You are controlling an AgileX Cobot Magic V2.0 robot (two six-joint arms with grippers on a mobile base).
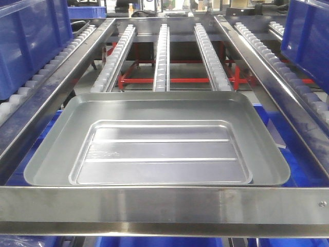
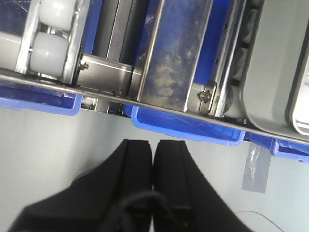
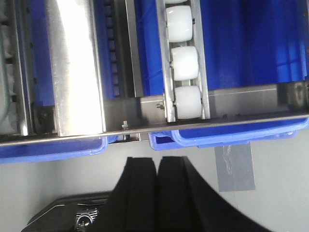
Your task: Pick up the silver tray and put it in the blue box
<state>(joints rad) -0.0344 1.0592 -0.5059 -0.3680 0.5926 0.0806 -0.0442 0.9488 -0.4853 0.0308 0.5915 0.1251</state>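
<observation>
While the silver tray lies flat on the roller rack, lower middle of the front view, both my left gripper and right gripper sit at the bottom of their wrist views, jaws pressed together, holding nothing. I judge the grab has not begun: next I must open them, reach the tray's rim, then carry it to the blue box beneath the rack.
</observation>
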